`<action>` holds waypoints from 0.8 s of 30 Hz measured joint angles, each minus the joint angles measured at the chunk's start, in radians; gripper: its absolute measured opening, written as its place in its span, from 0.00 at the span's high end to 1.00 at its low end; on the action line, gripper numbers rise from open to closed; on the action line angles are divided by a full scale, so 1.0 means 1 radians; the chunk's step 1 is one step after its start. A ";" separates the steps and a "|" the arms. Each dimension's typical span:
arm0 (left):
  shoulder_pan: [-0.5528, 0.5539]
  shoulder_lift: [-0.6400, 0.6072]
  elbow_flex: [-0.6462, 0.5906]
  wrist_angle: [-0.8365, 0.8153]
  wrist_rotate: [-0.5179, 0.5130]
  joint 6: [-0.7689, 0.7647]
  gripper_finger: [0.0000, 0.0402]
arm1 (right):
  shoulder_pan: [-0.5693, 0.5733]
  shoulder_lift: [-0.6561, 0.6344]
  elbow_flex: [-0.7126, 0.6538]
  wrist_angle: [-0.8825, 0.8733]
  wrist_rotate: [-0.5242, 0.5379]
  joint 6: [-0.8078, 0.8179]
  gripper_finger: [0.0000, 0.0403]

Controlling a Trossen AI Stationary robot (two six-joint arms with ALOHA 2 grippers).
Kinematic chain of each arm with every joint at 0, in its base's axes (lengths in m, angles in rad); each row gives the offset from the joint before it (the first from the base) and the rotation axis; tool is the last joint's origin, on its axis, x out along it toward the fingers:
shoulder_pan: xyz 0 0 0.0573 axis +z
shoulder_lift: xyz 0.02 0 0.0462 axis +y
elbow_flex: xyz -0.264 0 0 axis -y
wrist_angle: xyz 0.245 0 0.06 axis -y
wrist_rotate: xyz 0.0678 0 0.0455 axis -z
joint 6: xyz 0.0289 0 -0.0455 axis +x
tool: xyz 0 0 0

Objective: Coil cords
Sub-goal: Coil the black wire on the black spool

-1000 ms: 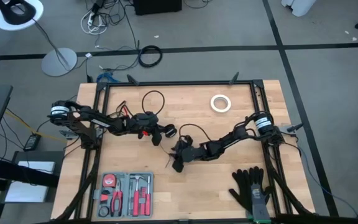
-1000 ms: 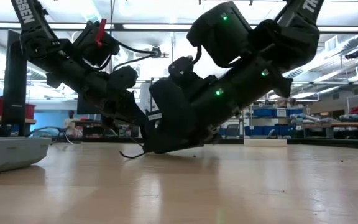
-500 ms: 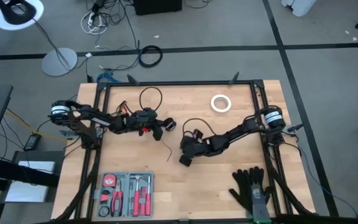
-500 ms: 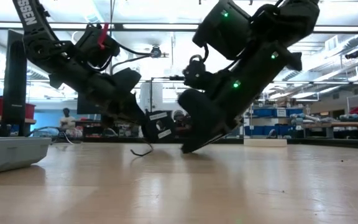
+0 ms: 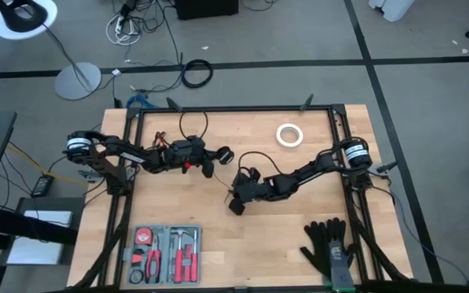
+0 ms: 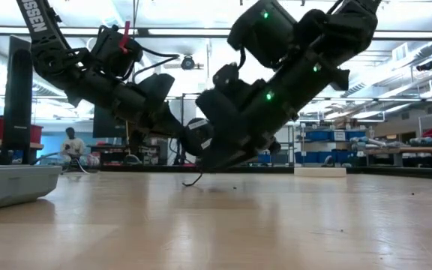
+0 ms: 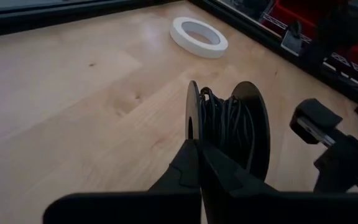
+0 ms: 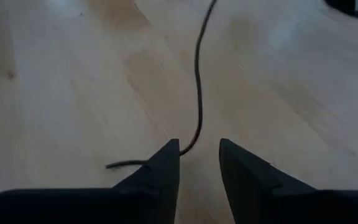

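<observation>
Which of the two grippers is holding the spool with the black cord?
The left gripper, shut on the spool rim; the right gripper is open.

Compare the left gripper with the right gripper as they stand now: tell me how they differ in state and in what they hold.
The left gripper is shut on the rim of the black spool wound with cord; the right gripper stands open and holds nothing. The left gripper carries its spool above the table; the right gripper points down at the loose cord end, which runs between its fingers. Both have dark fingers and work near the table's middle.
</observation>
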 joint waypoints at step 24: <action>0.000 0.000 0.000 0.086 0.025 0.000 1.00 | -0.038 -0.003 0.008 -0.164 -0.041 0.117 0.97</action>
